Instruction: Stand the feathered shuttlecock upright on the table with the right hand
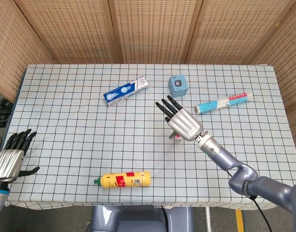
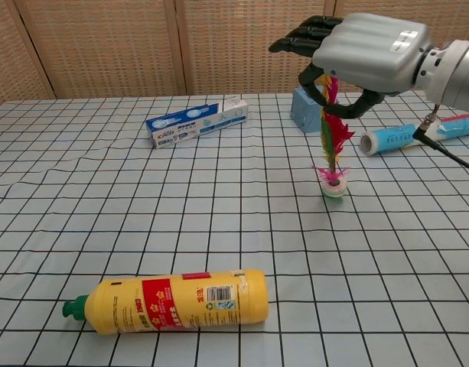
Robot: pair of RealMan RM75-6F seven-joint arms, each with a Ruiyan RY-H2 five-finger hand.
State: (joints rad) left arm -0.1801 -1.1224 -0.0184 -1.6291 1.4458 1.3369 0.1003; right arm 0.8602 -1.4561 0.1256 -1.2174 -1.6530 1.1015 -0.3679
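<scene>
Nothing I can see here is sharp enough to read as words or numbers. The yellow bottle (image 2: 173,300) lying on its side carries a red band and a white panel with a barcode and fine print, but the lettering is too small for me to make out. The blue and white box (image 2: 197,120) and the light blue tube (image 2: 406,134) both show printed markings, equally unreadable from either camera.

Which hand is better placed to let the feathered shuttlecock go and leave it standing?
The right hand: it holds the multicoloured feathered shuttlecock upright by its feather tips. The left hand hovers above the table's left edge.
</scene>
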